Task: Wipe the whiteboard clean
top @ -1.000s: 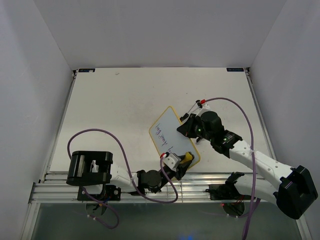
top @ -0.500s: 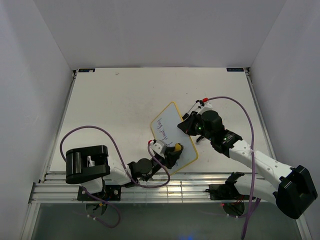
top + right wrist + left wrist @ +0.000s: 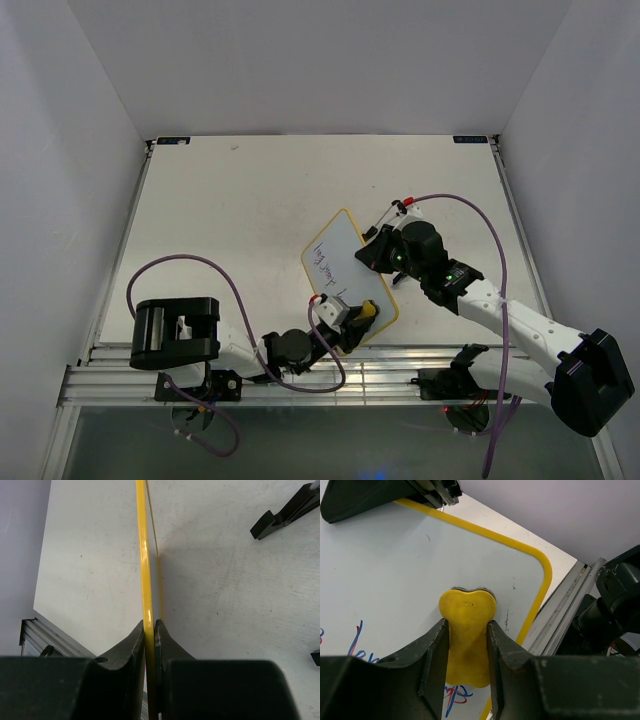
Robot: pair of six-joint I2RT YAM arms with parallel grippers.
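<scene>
The whiteboard [image 3: 345, 268], white with a thin yellow frame, is held tilted above the table's near middle, with handwriting along its left side. My right gripper [image 3: 378, 256] is shut on its right edge; in the right wrist view the yellow frame [image 3: 145, 570] runs edge-on between the fingers [image 3: 150, 630]. My left gripper [image 3: 358, 318] is shut on the yellow peanut-shaped eraser [image 3: 466, 635], which presses on the board's near right corner [image 3: 366, 312]. Blue and red marks [image 3: 454, 696] show just below the eraser. The board's white face [image 3: 395, 565] fills the left wrist view.
The table [image 3: 230, 210] is a pale slab between white walls. Aluminium rails [image 3: 400, 375] run along its near edge. Two black feet [image 3: 285, 515] lie on the table under the right wrist. Purple cables [image 3: 470, 215] loop from both arms.
My left gripper has swept the eraser across the board's lower part, to the left and then back right toward the near right corner. The board has tilted slightly. The right gripper keeps its hold.
</scene>
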